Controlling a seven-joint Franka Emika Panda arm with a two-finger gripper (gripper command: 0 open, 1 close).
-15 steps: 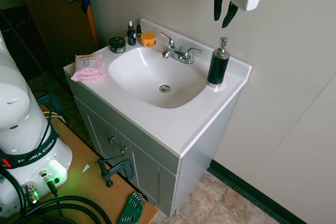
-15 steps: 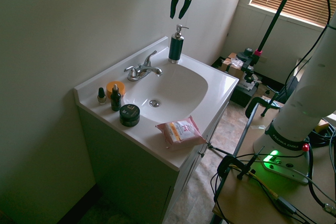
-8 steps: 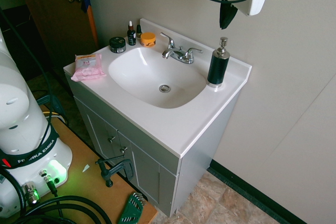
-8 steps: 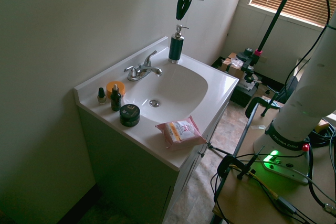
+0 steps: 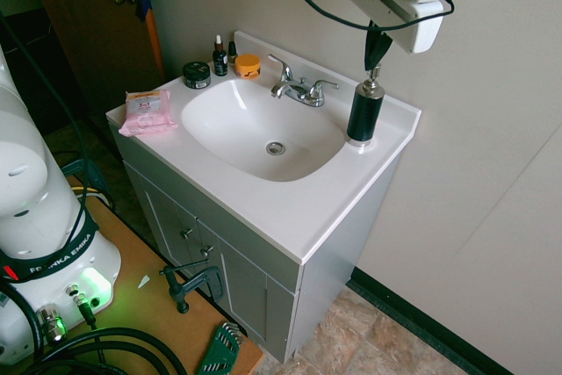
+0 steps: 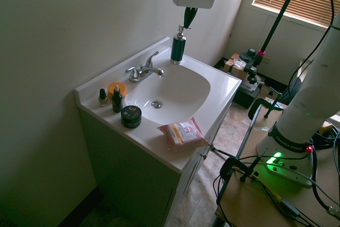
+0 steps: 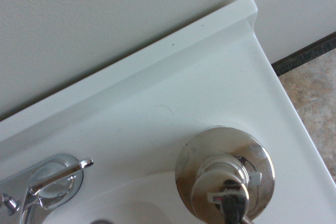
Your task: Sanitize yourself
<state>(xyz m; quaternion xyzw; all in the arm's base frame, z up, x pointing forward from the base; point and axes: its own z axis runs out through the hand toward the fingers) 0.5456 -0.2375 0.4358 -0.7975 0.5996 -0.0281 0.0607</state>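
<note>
As we look down on the white vanity top (image 5: 290, 208), our gripper (image 5: 376, 48) hangs directly above the pump head of the dark soap dispenser (image 5: 363, 113), and its two dark fingers are pressed together into a single point. That point sits just at the top of the chrome pump; we cannot tell whether it is actually touching. From the opposite side we see the same thing: gripper (image 6: 189, 16) straight over the dispenser (image 6: 177, 49), white head box above it, fingers closed with nothing between them.

The dispenser stands upright on the far right corner of the counter, by the wall, just beside the basin (image 5: 263, 129). The chrome faucet (image 5: 300, 90) sits at the far edge of the basin, near the dispenser but apart from it.

Over on the far left corner we have a cluster: an orange jar (image 5: 248, 65), a small dropper bottle (image 5: 219, 58) and a dark round tin (image 5: 196, 75), all close together. A pink packet of wipes (image 5: 146, 111) lies flat on the left end of the counter, well apart from the dispenser.

Up close through the wrist camera we are looking straight down on the chrome pump cap (image 7: 224, 173), shiny and round, with the counter's raised back edge (image 7: 157, 56) behind it and one faucet handle (image 7: 55, 179) off to the side.
</note>
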